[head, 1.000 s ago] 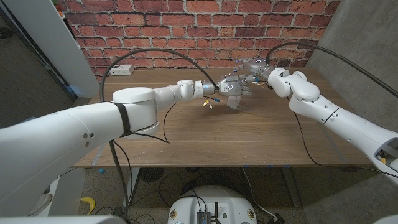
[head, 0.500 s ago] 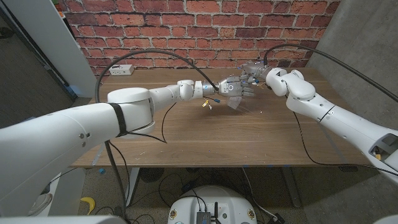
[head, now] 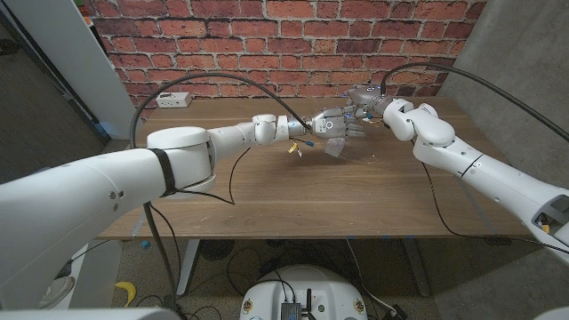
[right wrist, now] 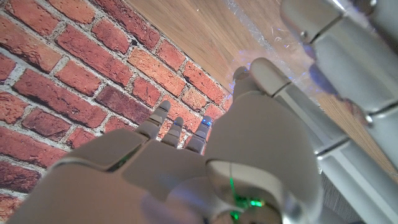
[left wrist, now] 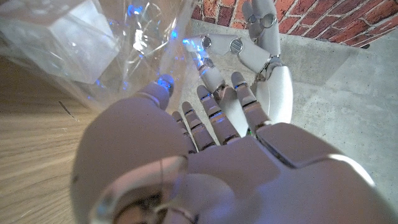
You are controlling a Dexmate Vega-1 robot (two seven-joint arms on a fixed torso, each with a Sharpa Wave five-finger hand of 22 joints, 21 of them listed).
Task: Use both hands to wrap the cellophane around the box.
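A: Nearest the camera, what crosses the head view?

B: The left arm (head: 133,182) enters from the lower left corner and the right arm (head: 484,169) from the lower right. Both reach over the wooden tabletop (head: 267,191) toward its far middle.

A: Where is the task's object?

B: The cellophane (head: 336,147) hangs crumpled and clear just below the two hands, above the far middle of the tabletop. In the left wrist view a pale box (left wrist: 84,34) shows through the cellophane (left wrist: 134,59); the sheet lies around it, and the bundle sits just beyond the fingertips.

A: State of the left hand?

B: The left hand (head: 331,124) is extended, fingers straight and only slightly apart in its wrist view (left wrist: 199,143). Its fingertips are at the edge of the cellophane; whether they pinch the film cannot be told.

A: And the right hand?

B: The right hand (head: 363,100) meets the left from the far side; its fingers (left wrist: 258,37) are spread and reach toward the film. Its own wrist view (right wrist: 205,149) shows the fingers extended, with cellophane (right wrist: 273,34) beyond. A grip cannot be told.

A: What lies farthest back?

B: A white power strip (head: 175,100) lies at the far left edge, before a red brick wall (head: 267,40).
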